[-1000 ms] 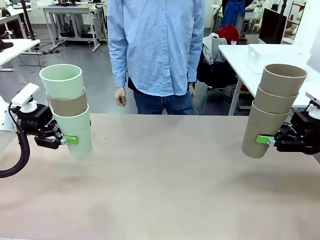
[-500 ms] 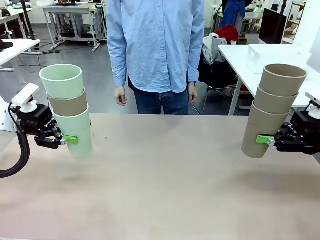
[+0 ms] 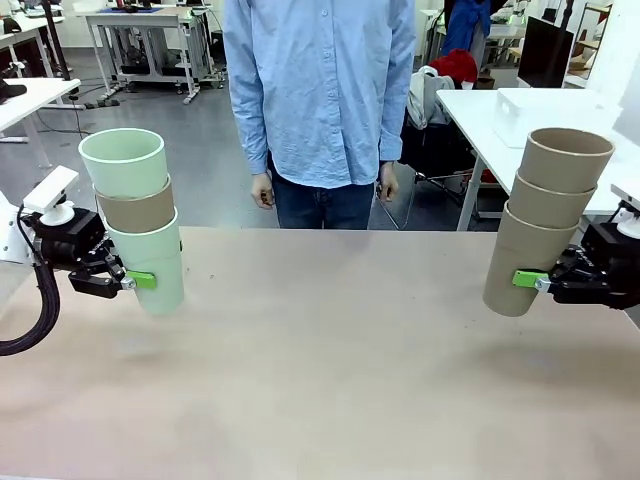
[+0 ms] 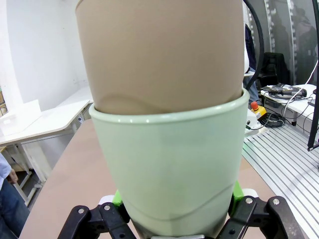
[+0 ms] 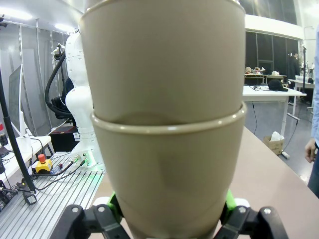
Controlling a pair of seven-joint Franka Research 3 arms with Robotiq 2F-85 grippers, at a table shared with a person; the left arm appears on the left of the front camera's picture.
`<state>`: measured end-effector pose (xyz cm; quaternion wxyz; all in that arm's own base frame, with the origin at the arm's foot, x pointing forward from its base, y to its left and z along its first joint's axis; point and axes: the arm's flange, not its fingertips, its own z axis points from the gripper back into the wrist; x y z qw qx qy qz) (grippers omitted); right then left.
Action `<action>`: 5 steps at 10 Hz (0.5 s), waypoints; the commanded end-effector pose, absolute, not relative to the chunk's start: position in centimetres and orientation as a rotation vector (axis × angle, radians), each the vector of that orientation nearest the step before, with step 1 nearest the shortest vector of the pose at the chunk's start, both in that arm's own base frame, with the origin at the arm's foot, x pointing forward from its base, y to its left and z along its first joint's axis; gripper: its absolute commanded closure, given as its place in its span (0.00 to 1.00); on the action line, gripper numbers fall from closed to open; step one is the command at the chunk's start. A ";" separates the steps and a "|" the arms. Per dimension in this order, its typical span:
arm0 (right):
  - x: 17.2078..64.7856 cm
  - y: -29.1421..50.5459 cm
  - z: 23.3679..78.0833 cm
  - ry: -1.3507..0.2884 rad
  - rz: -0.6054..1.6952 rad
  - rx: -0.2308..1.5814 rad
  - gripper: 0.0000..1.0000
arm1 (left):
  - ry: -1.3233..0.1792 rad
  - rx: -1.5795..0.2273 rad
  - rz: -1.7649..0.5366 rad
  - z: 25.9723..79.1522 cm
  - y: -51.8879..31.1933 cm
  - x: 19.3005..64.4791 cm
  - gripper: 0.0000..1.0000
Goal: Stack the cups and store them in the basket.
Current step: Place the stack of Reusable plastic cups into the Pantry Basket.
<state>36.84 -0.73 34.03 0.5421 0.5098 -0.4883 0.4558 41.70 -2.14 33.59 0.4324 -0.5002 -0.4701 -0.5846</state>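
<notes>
The left end effector (image 3: 148,280) is clenched on the bottom mint-green cup (image 3: 152,262) of a three-cup stack, held clear above the left end of the table (image 3: 330,350). In the left wrist view, the left end effector (image 4: 177,219) presses its green pads (image 4: 118,197) against that cup's base from both sides. A tan cup (image 3: 137,210) sits nested in it, and a second mint-green cup (image 3: 123,160) tops the stack, which leans slightly.

Above the table's right end, the right end effector (image 3: 520,280) grips the lowest tan cup (image 3: 523,265) of another stack of three, and the right wrist view shows the same right end effector (image 5: 169,219) clamped around that cup's base. Two more tan cups (image 3: 550,205) nest above it, tilting toward the right.

At the far side of the table stands a person (image 3: 320,90) in a blue shirt, hands (image 3: 262,190) hanging down and touching nothing.

By the look of it, the stacking is roughly half done: all six cups are gathered into two stacks of three, one per arm, both in the air. Merging them into one, if that is wanted, and putting them into the basket are not yet done.
</notes>
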 end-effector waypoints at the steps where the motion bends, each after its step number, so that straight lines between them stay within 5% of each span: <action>1: 36.8 -0.8 34.4 -1.168 1.087 1.210 0.15 | -1.175 -1.257 -1.459 34.2 -2.1 41.7 0.15; 5: 36.8 -0.8 34.4 -1.168 1.087 1.210 0.15 | -1.175 -1.257 -1.459 34.2 -2.1 41.7 0.15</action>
